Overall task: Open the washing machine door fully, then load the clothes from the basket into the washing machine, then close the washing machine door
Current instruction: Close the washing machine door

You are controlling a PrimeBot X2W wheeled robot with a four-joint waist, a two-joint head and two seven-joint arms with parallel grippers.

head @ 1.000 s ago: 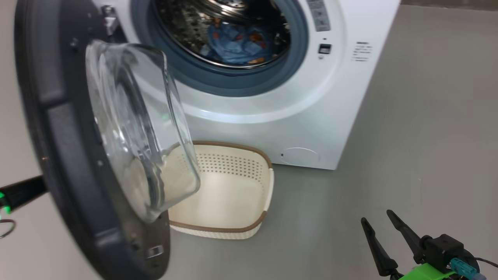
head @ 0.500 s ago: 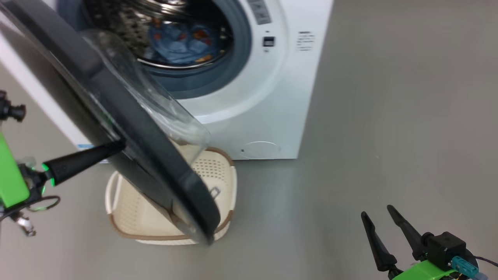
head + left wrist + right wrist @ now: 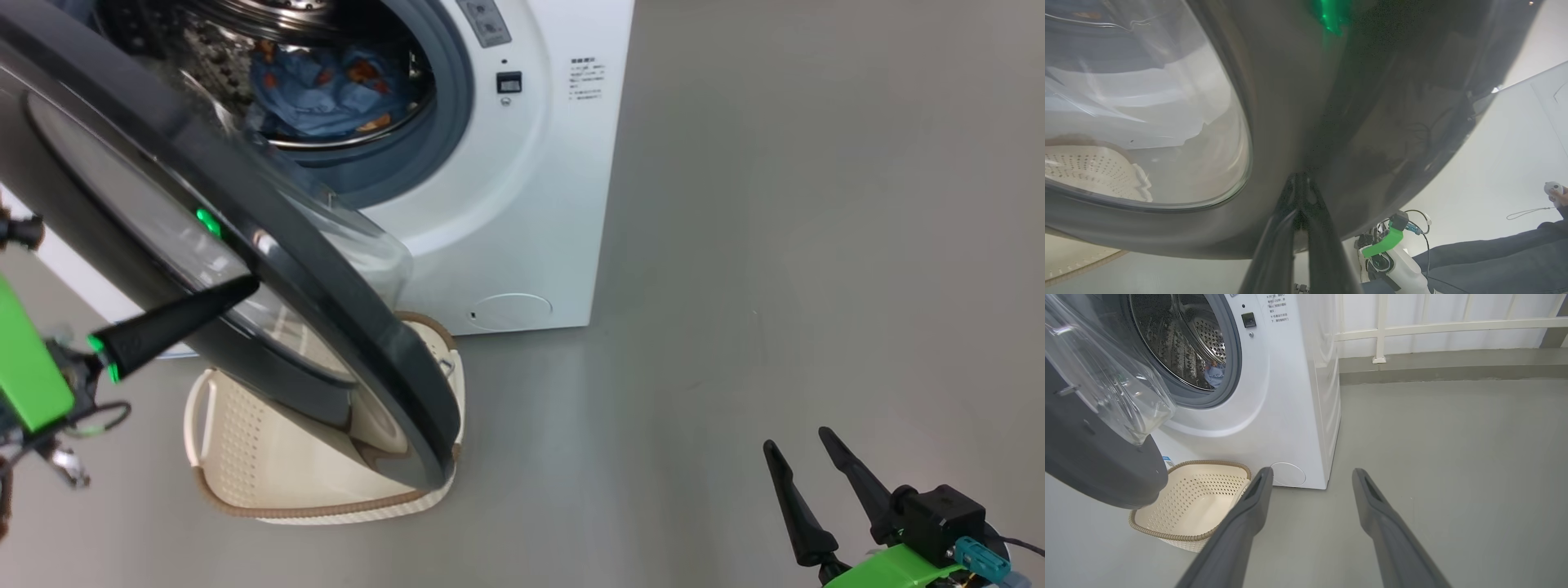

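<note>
Nearest you, at five o'clock in the head view, your right gripper [image 3: 796, 438] hung idle above the grey floor [image 3: 735, 286], its two long dark fingers spread wide with nothing between them. At nine o'clock your left gripper [image 3: 245, 286] had its fingers pressed together into one point, pinching nothing. That point lay against the outer face of the large round glossy black washing machine door [image 3: 343, 302] (in the left wrist view the tips met their own reflection in the gloss). The door stood partway between open and shut, its clear bulging glass bowl [image 3: 1114, 384] aimed at the opening. Under its lower edge, at seven o'clock, sat the small cream perforated plastic basket with the brown woven-look rim [image 3: 269, 513], empty; whether the door brushed it could not be told. Beyond, at twelve o'clock, the big white front-loading washing machine [image 3: 531, 204] had the light blue garment with orange prints [image 3: 318, 90] lying in its steel perforated drum [image 3: 1180, 343]. By that layout you were on the last step, closing the door. The next move called for backing your left gripper off the door, leaving it still partway open.
</note>
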